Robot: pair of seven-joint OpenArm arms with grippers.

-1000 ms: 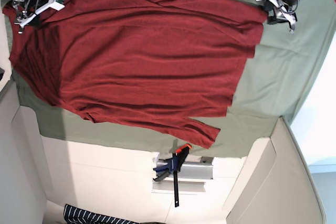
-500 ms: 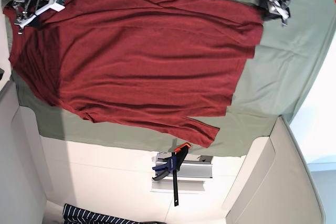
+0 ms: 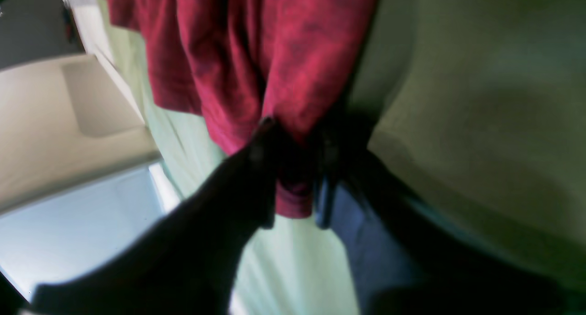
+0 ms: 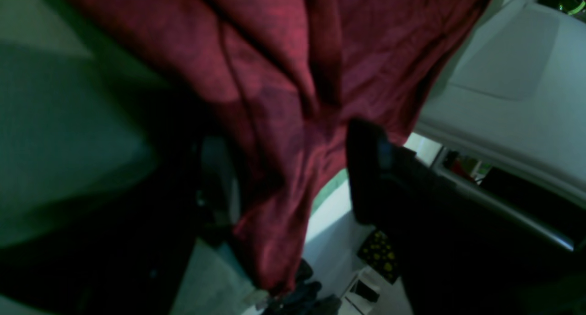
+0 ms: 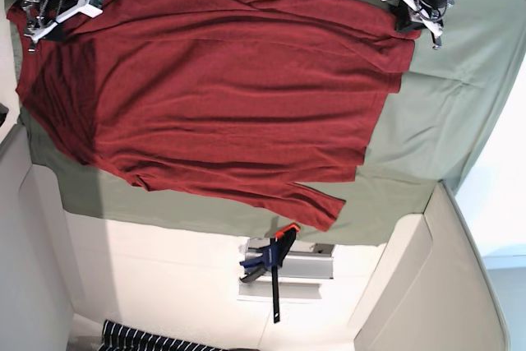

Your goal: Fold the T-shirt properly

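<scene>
Leftward slides the left gripper (image 3: 295,177): over the last second it comes off the bare green table cover (image 5: 448,113) and onto the upper right corner of the red T-shirt (image 5: 222,96). The shirt itself has not shifted. It lies spread flat across the upper half of the overhead view, with one sleeve trailing down to lower centre. The right gripper (image 4: 290,177) keeps its place at the shirt's upper left corner.

Up close on the left wrist camera, everything smears. Two dark fingers (image 3: 261,168) stand either side of a hanging fold of red hem, close together, with cloth between them. Through the blur I cannot tell whether they are pinching it. The right wrist camera is dim but clearer: its jaws are spread wide, and a bunched fold of shirt drapes down through the gap, not clamped.

The overhead view takes in the floor side. A bar clamp (image 5: 275,260) with orange and blue grips rests on a metal block (image 5: 308,267) below the table edge. A strip of striped fabric (image 5: 140,341) is cut off by the bottom of the frame.
</scene>
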